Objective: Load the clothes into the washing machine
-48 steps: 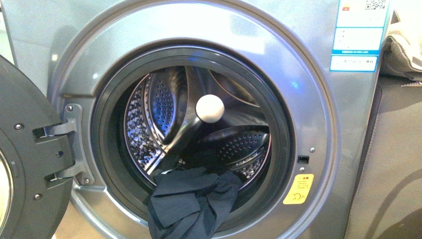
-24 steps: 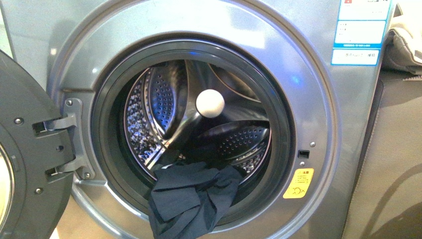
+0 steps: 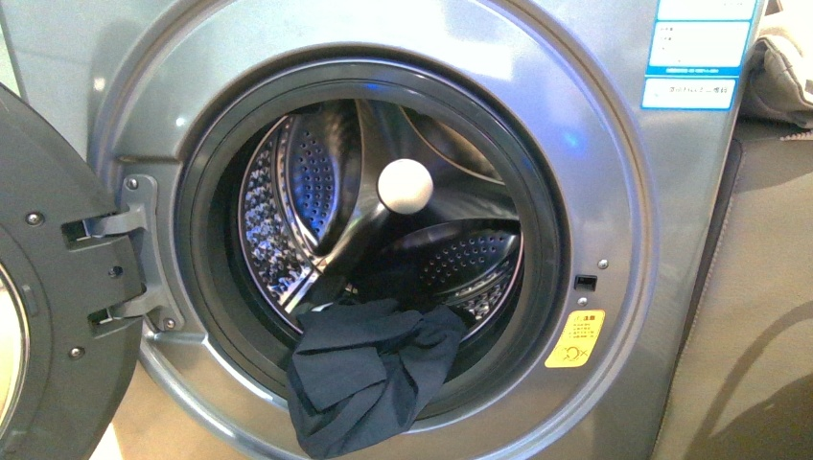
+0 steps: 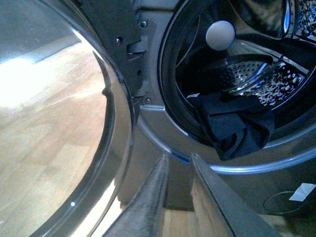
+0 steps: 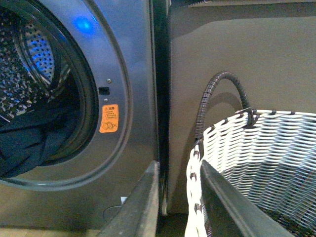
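Currently the navy garment droops over the washing machine's gasket, half out of the drum. Both the left gripper and right gripper are parted, empty. I'd pinch the dangling fold and push it deep past the lip.

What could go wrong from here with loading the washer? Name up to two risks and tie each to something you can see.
1. The clothes hang over the gasket and out of the porthole, not fully in the drum. They may slide out, or get trapped if the door closes.
2. Neither the left claw nor the right claw holds anything; both are outside the washer, so nothing secures the garment.
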Motion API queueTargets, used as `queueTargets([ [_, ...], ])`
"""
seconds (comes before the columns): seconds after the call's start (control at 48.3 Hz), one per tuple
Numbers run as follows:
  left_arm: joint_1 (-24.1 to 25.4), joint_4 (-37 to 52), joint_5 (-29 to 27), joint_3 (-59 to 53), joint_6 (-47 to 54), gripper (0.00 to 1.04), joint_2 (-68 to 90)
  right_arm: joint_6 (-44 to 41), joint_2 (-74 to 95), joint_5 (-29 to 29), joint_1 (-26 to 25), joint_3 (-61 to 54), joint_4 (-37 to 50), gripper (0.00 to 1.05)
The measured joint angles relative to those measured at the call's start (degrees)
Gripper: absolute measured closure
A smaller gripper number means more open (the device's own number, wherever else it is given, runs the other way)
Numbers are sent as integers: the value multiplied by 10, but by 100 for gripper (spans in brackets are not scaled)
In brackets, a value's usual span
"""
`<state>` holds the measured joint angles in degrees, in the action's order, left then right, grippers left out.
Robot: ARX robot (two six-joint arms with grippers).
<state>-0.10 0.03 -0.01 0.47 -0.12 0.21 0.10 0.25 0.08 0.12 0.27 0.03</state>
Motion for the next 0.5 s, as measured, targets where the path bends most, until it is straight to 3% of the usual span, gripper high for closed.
queueTargets([
  [0.393,0,0,0,0,0,15,0,0,0,0,0,0,0,8],
  [0.456,0,0,0,0,0,5,0,0,0,0,0,0,0,7],
  [0.497,0,0,0,0,0,6,0,0,0,0,0,0,0,8],
])
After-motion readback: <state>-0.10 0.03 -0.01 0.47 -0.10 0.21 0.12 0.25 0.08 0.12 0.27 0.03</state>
